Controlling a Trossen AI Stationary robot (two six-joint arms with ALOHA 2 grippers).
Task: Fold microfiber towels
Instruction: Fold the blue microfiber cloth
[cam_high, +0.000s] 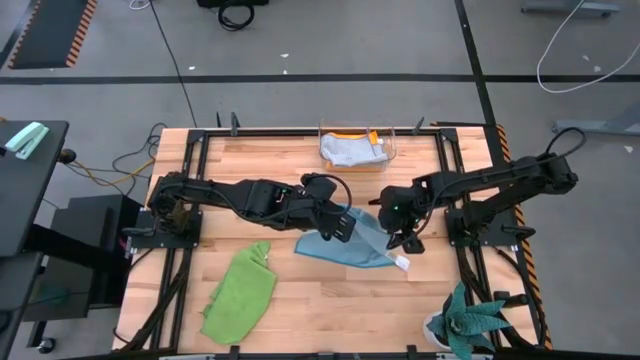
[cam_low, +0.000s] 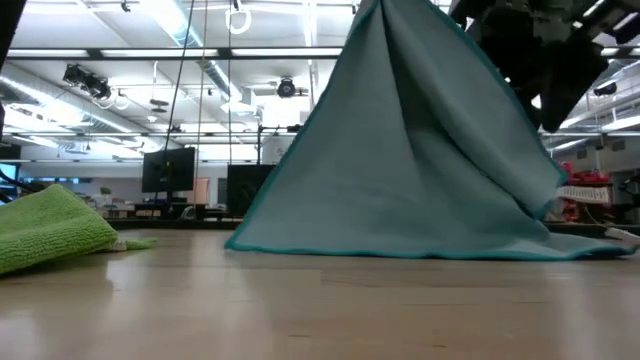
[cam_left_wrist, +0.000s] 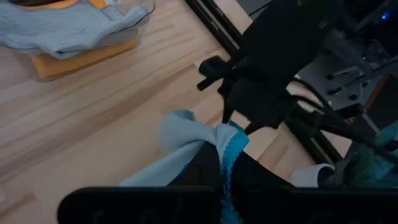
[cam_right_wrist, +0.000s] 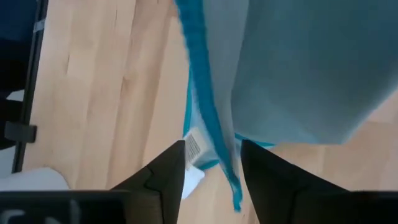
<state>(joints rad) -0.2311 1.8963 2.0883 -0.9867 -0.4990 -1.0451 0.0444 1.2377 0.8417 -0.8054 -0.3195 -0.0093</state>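
Pale wooden planks make up the tabletop (cam_high: 300, 290), framed by black rails, with a grey shop floor around it. Farthest from the working pincers, off to the left gripper's outer side, a crumpled lime green microfiber towel (cam_high: 240, 293) lies flat. The left gripper (cam_high: 338, 226) is clamped shut on a bunched corner of the thin light blue microfiber towel (cam_high: 345, 247), holding that corner up so the cloth hangs from it like a tent, its lower edge trailing on the wood. Just beside it, toward the right rail, the right gripper (cam_high: 405, 240) hovers with its fingers (cam_right_wrist: 163, 176) spread apart, the towel's darker hem and white label (cam_right_wrist: 194, 149) hanging between them, nothing gripped.

Beyond both pincers a clear plastic box (cam_high: 357, 148) holds a grey towel (cam_high: 350, 150) over an orange-yellow towel (cam_left_wrist: 81, 57); a teal spiky plant (cam_high: 470, 322) sits near the right arm's base.

This looks like an early fold of the blue towel: the right pincer would likely need to close on the hem by the label. The towel's long axis runs roughly from one pincer to the other, its tagged corner pointing toward the right rail.
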